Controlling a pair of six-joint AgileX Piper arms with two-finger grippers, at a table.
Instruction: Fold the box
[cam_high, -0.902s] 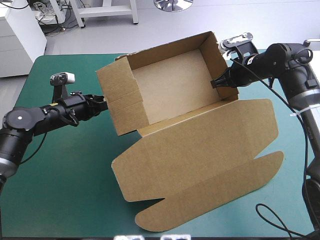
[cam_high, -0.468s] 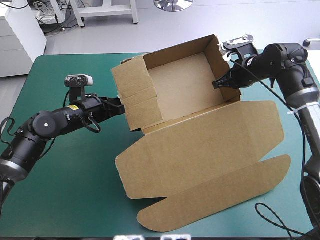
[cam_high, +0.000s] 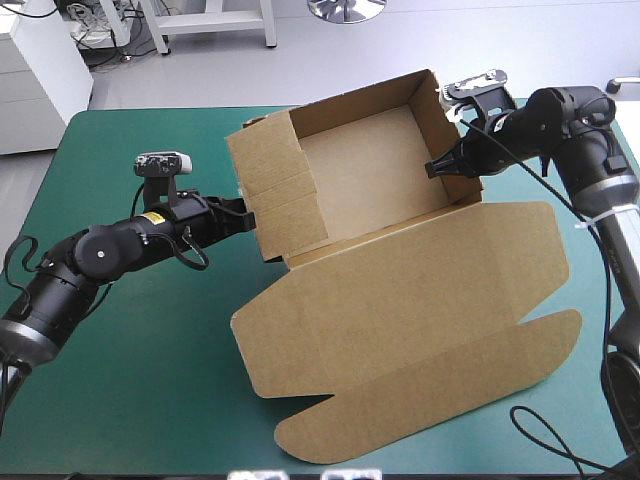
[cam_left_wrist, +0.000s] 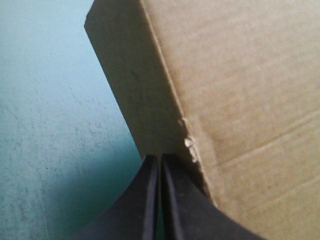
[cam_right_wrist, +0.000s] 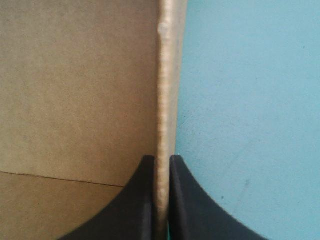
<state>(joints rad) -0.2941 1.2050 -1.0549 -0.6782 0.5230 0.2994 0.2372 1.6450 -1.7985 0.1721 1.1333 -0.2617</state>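
No readable text anywhere.
A small yellow sticker (cam_high: 152, 217) on the left arm (cam_high: 95, 252) was too small to make out; the brown box (cam_high: 400, 290) showed plain board in every view.

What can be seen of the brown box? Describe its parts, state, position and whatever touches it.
The box is brown corrugated board, standing as an open tray with raised walls, skewed on the teal-green cover. Its lid lies flat toward the table's near edge, ending in a round-cornered flap. The right gripper pinches the right wall's rim; the left gripper, shut, has its tips against the left wall's outside, near a small frayed spot.
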